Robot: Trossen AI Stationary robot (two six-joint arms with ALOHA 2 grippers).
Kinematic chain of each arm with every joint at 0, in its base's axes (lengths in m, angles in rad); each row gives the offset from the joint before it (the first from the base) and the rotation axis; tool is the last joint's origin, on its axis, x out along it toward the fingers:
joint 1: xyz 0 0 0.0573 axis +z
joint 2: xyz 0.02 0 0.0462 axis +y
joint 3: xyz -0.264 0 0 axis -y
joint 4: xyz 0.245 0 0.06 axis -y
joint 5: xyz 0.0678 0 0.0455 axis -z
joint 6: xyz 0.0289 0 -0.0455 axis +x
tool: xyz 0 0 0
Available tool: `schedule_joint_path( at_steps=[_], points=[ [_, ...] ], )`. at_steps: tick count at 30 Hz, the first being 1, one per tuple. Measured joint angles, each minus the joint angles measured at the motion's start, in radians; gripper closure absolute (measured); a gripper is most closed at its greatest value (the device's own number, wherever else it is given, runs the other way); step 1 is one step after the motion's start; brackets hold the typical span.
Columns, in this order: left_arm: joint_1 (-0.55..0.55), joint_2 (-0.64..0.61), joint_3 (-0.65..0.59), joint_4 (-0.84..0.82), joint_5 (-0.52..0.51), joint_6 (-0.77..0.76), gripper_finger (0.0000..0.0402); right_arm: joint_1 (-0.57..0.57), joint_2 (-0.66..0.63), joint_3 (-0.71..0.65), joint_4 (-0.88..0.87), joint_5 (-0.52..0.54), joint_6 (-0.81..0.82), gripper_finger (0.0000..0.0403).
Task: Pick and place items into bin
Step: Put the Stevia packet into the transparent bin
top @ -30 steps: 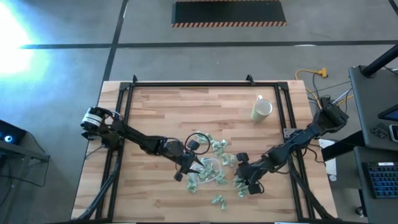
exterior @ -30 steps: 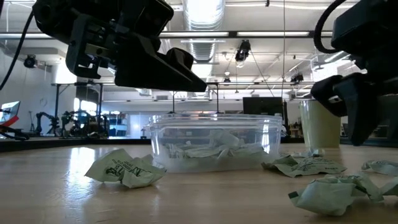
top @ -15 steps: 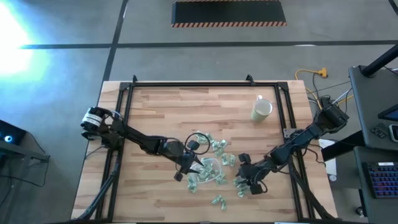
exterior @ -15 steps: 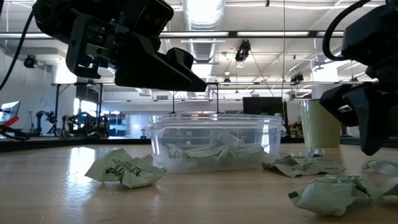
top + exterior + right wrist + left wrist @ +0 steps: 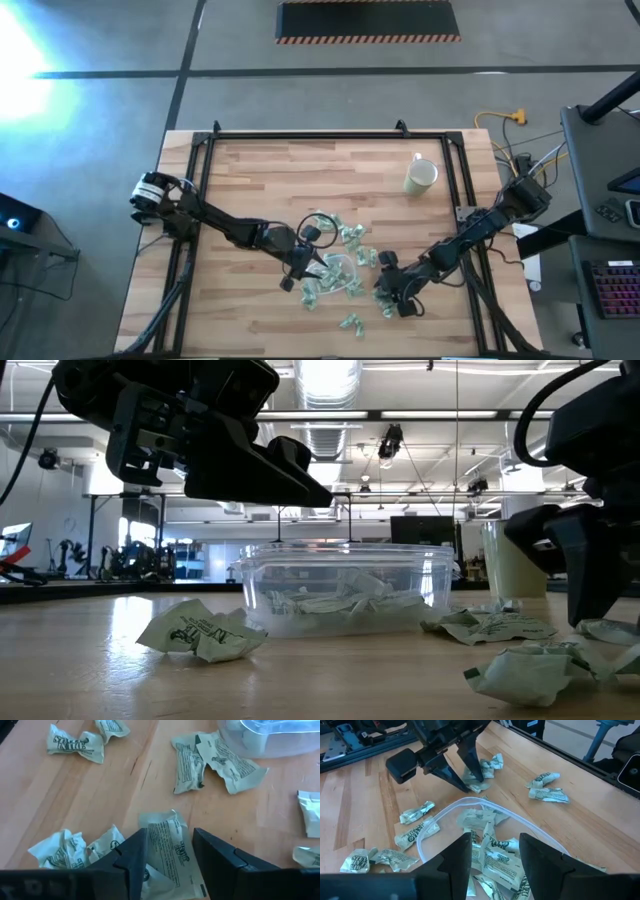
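Many items lie scattered on the wooden tabletop around the bin, and several more already lie inside it. The left pincer hangs just above the bin's rim, its fingers apart and empty. The right pincer is low beside the bin — open, with one flat wrapped item lying between its fingers, not gripped. A cream mug stands well apart.

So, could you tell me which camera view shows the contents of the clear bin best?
The left wrist view: it looks down into the bin, showing wrapped pieces piled inside. The low view shows them only side-on through the translucent wall. The high view shows the bin small and partly under the left gripper. The right wrist view catches only its edge.
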Motion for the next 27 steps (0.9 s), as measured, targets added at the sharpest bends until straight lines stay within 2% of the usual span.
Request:
schedule_joint_path(
  at_steps=[4, 13, 17, 27],
  points=[
    [0.0, 0.0, 0.0, 0.0, 0.0, 0.0, 0.0253, 0.0, -0.022, -0.002, -0.01, 0.019, -0.046, 0.0272],
    [0.0, 0.0, 0.0, 0.0, 0.0, 0.0, 0.0253, -0.001, -0.037, -0.005, -0.021, 0.035, -0.103, 0.0353],
    [0.0, -0.006, 0.0, -0.001, -0.007, 0.0, 0.0253, -0.001, -0.037, -0.005, -0.02, 0.068, -0.129, 0.0373],
    [-0.001, -0.103, -0.016, -0.03, -0.187, -0.005, 0.0253, -0.001, -0.082, -0.006, -0.016, 0.179, -0.208, 0.0385]
  ],
)
